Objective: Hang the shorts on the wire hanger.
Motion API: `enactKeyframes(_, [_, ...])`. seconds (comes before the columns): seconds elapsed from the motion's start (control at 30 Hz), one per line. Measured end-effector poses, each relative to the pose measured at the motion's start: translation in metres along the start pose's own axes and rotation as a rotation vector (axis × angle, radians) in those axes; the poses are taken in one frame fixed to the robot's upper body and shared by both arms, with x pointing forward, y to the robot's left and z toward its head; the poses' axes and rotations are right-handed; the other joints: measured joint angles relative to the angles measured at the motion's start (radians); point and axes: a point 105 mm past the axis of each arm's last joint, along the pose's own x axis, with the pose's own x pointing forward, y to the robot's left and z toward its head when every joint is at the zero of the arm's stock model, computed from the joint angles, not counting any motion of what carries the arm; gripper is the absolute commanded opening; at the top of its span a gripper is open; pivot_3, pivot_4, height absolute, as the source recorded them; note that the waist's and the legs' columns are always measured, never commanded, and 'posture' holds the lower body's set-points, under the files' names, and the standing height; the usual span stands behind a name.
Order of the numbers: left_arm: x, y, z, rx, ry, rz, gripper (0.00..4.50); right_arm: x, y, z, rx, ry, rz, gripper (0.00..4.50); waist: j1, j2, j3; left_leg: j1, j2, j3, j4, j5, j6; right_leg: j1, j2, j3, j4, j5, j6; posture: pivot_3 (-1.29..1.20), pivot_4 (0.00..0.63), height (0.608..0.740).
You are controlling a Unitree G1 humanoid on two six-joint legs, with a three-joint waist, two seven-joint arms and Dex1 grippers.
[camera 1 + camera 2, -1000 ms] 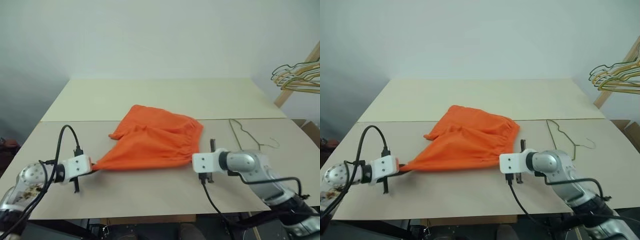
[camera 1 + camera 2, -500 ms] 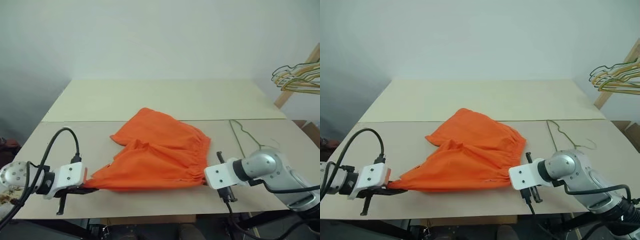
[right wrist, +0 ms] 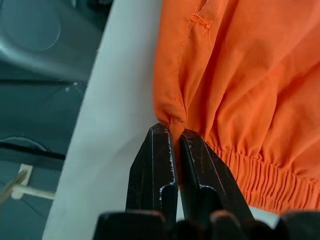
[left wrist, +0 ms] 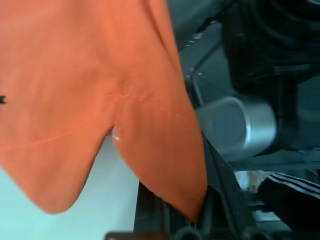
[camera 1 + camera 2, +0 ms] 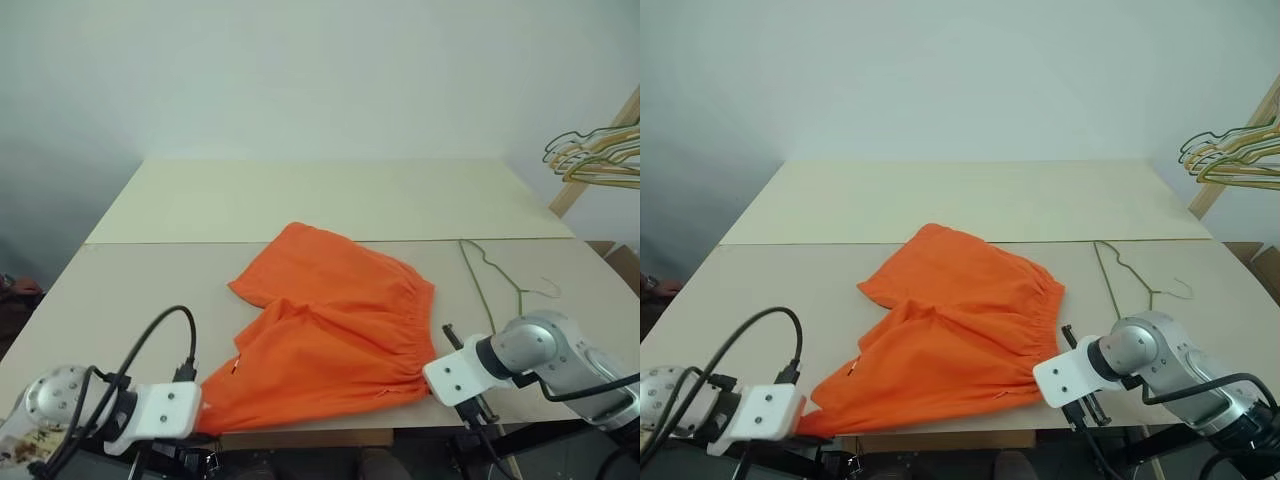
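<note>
Moved: the shorts [image 5: 335, 330] have been dragged toward the table's [image 5: 300, 200] near edge.
Left gripper [image 5: 800, 425]: clamped on a leg hem.
Right gripper [image 3: 175, 132]: pinched on the waistband corner.
Wire hanger [image 5: 490, 280]: lying beside the shorts, untouched.

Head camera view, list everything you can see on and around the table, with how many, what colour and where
shorts: one, bright orange, spread over the near middle of the table, one corner hanging past the near edge
wire hanger: one, dark olive green, flat on the table to the right of the shorts
bunch of hangers: several, pale tan and green, hanging at the far right
table: one, pale beige
left gripper: one, black fingers, shut on the shorts' near-left corner
right gripper: one, black fingers, shut on the waistband end
</note>
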Motion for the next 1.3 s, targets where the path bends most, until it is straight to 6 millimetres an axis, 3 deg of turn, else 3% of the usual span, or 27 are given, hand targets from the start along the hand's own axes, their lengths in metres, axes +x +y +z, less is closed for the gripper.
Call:
enactKeyframes(0.1, [0.004,0.000,-0.003,0.020,0.027,0.006,0.04,0.000,0.001,0.000,-0.006,-0.002,0.004,0.00,0.004,0.000,0.000,0.000,0.000,0.000,0.000,0.000,0.000,0.000,0.000,0.000,0.000,0.000,0.000,-0.06,0.000,0.740])
enactKeyframes(0.17, [0.005,0.000,-0.004,0.023,0.029,0.011,0.49,0.001,0.003,0.001,-0.005,-0.011,0.019,0.00,0.007,0.000,0.000,0.000,0.000,0.000,0.000,0.000,0.000,0.000,0.000,0.000,0.000,0.000,0.000,-0.06,0.000,0.740])
enactKeyframes(0.37, [-0.003,-0.002,-0.009,0.020,0.038,-0.010,2.20,0.000,0.013,-0.001,-0.007,-0.024,0.058,1.85,0.016,0.000,0.000,0.000,0.000,0.000,0.000,0.000,0.000,0.000,0.000,0.000,0.000,0.000,0.000,-0.07,0.000,0.740])
enactKeyframes(0.47, [-0.020,-0.003,-0.011,-0.002,0.048,-0.020,3.02,-0.008,0.017,-0.001,0.036,-0.057,0.055,2.78,0.018,0.000,0.000,0.000,0.000,0.000,0.000,0.000,0.000,0.000,0.000,0.000,0.000,0.000,0.000,-0.07,0.000,0.740])
enactKeyframes(0.6, [-0.050,0.014,-0.014,-0.051,-0.009,0.107,4.29,-0.035,0.001,-0.005,0.229,-0.126,-0.092,4.09,0.018,0.001,0.000,0.001,0.000,0.000,0.000,0.000,0.000,0.001,0.000,0.000,0.000,0.000,0.000,-0.06,0.000,0.740])
enactKeyframes(0.63, [-0.058,0.025,-0.010,-0.055,-0.060,0.183,4.49,-0.044,-0.008,-0.011,0.317,-0.125,-0.172,4.13,0.019,0.001,-0.001,0.001,0.000,-0.001,0.001,0.000,0.000,0.001,0.000,0.000,0.000,0.000,0.000,-0.06,0.000,0.740])
enactKeyframes(0.77, [-0.078,0.054,0.018,-0.113,-0.333,0.316,4.49,-0.065,-0.039,-0.037,0.619,-0.119,-0.444,4.13,0.018,-0.002,-0.002,0.001,0.000,-0.002,0.001,0.000,0.000,0.002,0.000,0.000,0.000,0.000,0.000,-0.06,0.000,0.740])
enactKeyframes(0.97, [-0.084,0.079,0.053,-0.080,-0.610,0.383,4.49,-0.070,-0.077,-0.081,1.145,-0.195,-0.787,4.13,0.006,-0.001,-0.003,0.000,-0.001,-0.003,0.001,0.000,-0.001,0.001,0.000,0.002,0.001,0.001,0.000,-0.10,0.000,0.740])
enactKeyframes(1.1, [-0.078,0.086,0.062,-0.064,-0.647,0.361,4.49,-0.075,-0.082,-0.113,1.355,-0.146,-0.933,4.13,-0.005,0.000,-0.003,-0.002,-0.002,-0.003,0.000,0.001,-0.001,0.000,0.000,0.001,0.000,0.001,0.000,-0.10,0.000,0.740])
enactKeyframes(1.3, [-0.061,0.087,0.064,-0.036,-0.598,0.300,4.49,-0.071,-0.080,-0.143,1.496,-0.110,-1.009,4.13,-0.026,0.001,-0.003,-0.002,-0.002,-0.004,0.000,0.000,-0.001,0.001,0.000,0.003,0.000,0.001,0.000,-0.09,0.000,0.740])
